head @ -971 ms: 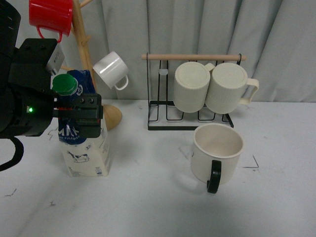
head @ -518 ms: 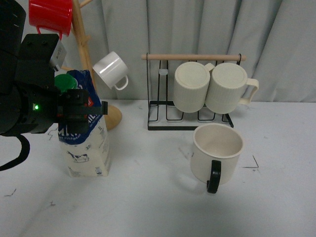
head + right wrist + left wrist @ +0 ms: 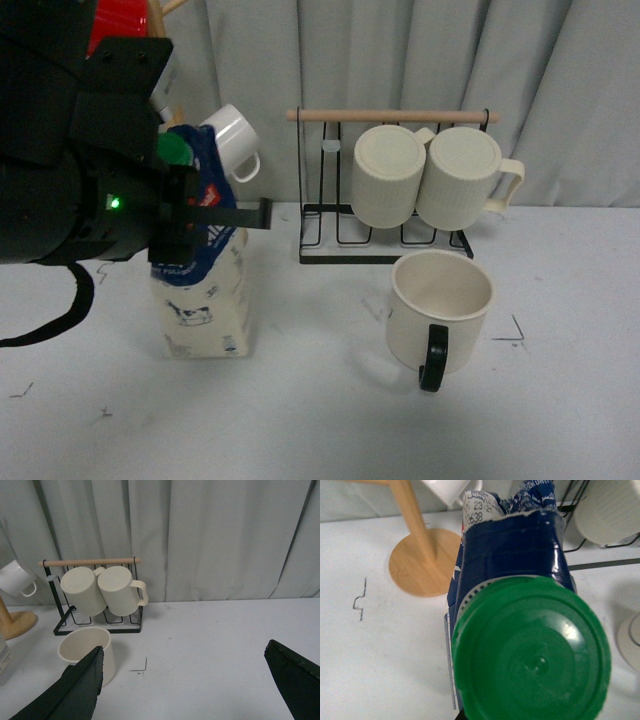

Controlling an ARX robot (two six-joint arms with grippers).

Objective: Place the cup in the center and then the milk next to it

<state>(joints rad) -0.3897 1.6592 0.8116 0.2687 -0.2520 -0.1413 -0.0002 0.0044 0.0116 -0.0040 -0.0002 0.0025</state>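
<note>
The milk (image 3: pixel 205 310), a blue-topped carton with a green cap and a white base with a cow drawing, stands upright on the table left of centre. My left gripper (image 3: pixel 205 215) is shut on its upper part. In the left wrist view the green cap (image 3: pixel 530 660) fills the foreground and hides the fingers. The cup (image 3: pixel 440 310), a wide cream mug with a black handle facing the front, stands right of centre, well apart from the carton. My right gripper (image 3: pixel 184 662) hangs open over bare table, with the cup (image 3: pixel 85 647) beside one finger; it is out of the front view.
A wooden mug tree (image 3: pixel 422 562) stands behind the carton, carrying a red mug (image 3: pixel 125 20) and a small white mug (image 3: pixel 232 135). A black wire rack (image 3: pixel 385 240) behind the cup holds two ribbed cream mugs (image 3: pixel 390 175). A grey curtain closes the back.
My left gripper has nudged the milk to the right, toward the cup, and the arm now fills more of the left side. The cup has not moved.
</note>
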